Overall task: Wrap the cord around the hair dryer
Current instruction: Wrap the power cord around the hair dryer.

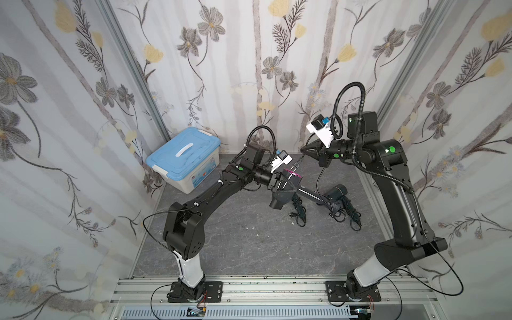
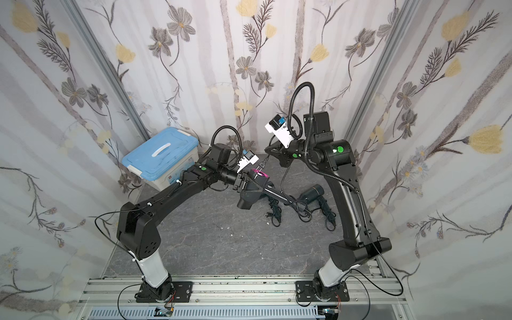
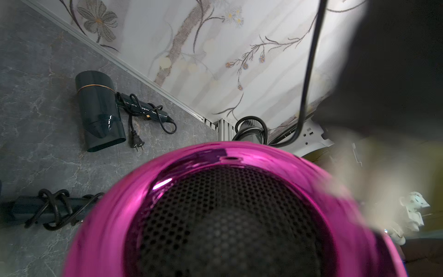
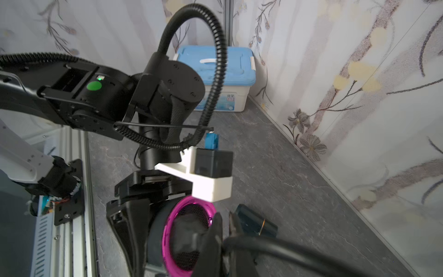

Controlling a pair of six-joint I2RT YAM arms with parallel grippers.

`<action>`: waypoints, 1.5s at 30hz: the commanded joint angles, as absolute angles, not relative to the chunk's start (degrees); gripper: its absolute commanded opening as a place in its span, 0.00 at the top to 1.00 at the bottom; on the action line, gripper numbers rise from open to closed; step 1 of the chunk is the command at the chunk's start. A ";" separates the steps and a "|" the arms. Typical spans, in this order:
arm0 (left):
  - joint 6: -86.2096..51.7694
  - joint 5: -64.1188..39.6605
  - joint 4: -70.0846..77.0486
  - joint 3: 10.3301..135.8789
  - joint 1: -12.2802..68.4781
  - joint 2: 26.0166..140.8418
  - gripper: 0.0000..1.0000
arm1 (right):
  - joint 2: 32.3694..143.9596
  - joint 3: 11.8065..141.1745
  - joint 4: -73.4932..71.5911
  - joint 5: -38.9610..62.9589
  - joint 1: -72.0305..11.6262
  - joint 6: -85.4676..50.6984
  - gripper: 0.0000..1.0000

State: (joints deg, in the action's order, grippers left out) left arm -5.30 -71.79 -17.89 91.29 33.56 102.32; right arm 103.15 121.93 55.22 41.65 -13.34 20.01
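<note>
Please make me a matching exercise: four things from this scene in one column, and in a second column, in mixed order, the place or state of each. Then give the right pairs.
1. hair dryer with pink ring
2. cord
3. dark green hair dryer
4. storage box

A. lies on the table
B. stands in the corner, blue lid
C. pinched in the shut right claw
D. held above the table by the left claw

Pairs: 1-D, 2-C, 3-A, 4-B
</note>
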 commanded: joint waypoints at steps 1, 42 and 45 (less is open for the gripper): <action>-2.21 -77.28 -17.11 90.15 33.62 100.12 1.00 | 107.27 121.29 44.65 63.12 -7.11 12.55 1.00; -4.65 -72.24 -17.05 88.95 17.03 102.21 1.00 | 99.44 105.91 60.81 40.67 -14.37 30.54 1.00; -4.45 -72.54 -17.27 88.68 17.05 101.96 1.00 | 99.34 108.99 61.04 33.39 -16.16 31.26 1.00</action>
